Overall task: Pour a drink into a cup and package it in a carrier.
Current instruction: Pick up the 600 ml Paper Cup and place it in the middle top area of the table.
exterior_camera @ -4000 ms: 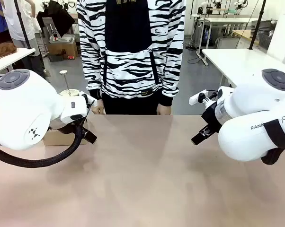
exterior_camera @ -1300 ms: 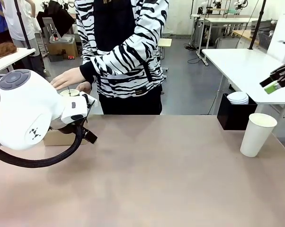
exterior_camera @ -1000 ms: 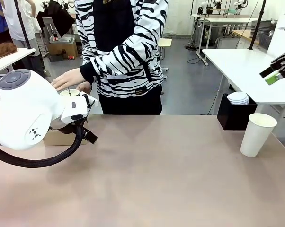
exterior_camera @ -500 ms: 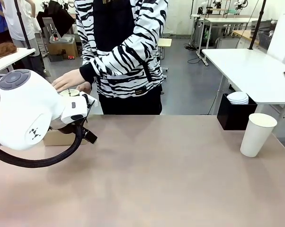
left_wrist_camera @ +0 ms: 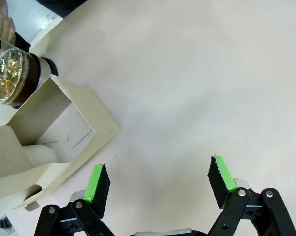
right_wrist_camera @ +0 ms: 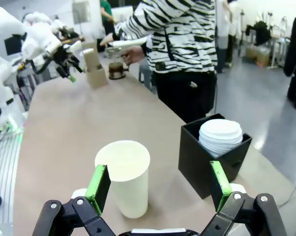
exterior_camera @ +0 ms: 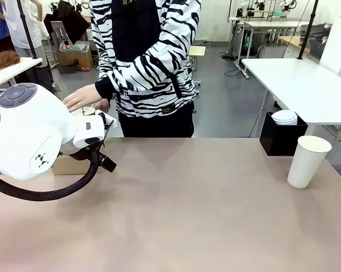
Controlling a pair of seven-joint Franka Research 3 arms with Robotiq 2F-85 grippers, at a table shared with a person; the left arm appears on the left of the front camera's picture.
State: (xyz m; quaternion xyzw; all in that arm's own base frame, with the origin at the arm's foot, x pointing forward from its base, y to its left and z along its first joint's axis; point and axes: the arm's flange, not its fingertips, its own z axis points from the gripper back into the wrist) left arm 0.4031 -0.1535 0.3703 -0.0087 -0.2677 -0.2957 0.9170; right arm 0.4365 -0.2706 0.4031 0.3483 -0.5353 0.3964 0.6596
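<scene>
Cup (exterior_camera: 308, 160) at table's (exterior_camera: 187, 215) right, lid box (exterior_camera: 279, 141) behind it, jug (left_wrist_camera: 13, 77) beside carton (left_wrist_camera: 64, 125) at left

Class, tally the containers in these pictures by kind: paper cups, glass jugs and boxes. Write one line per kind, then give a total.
Paper cups: 2, the white cup at right and the one in the cardboard box
Glass jugs: 1, the glass jug
Boxes: 2, the black box and the cardboard box
Total: 5

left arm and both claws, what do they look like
The left arm is white and rounded, with a grey end cap, a small black logo and a black braided cable looping beneath. The left claw and right claw have black linkages and green pads.
</scene>
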